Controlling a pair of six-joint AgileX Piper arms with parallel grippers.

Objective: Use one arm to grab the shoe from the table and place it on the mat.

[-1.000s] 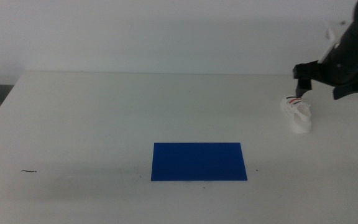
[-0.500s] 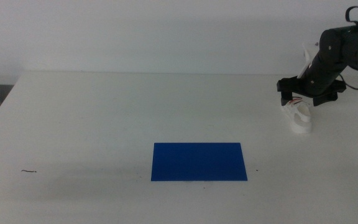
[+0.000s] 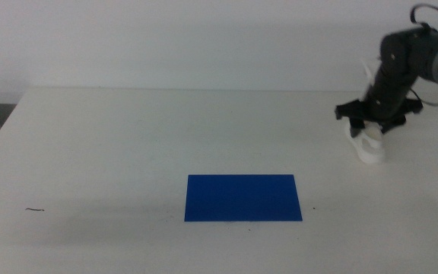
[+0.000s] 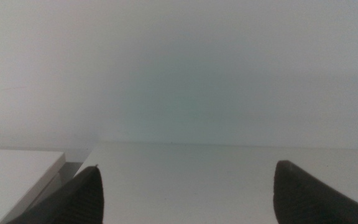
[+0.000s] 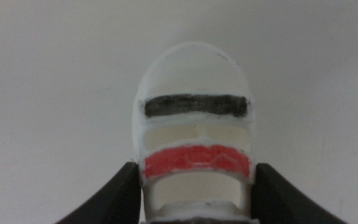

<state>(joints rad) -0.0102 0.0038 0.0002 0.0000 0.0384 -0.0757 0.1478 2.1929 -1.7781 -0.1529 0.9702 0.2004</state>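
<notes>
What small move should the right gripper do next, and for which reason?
Probably lift the shoe. The right gripper is down over the shoe, with one jaw closed on each side of it, and the shoe still sits on the table, far from the mat.

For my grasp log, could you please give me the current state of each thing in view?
shoe: upright on the table, off the mat, between the right claw's jaws.
right claw: lowered, closed around the shoe.
left claw: open, empty, waiting at the table's near left edge.
mat: flat, nothing on it.
</notes>
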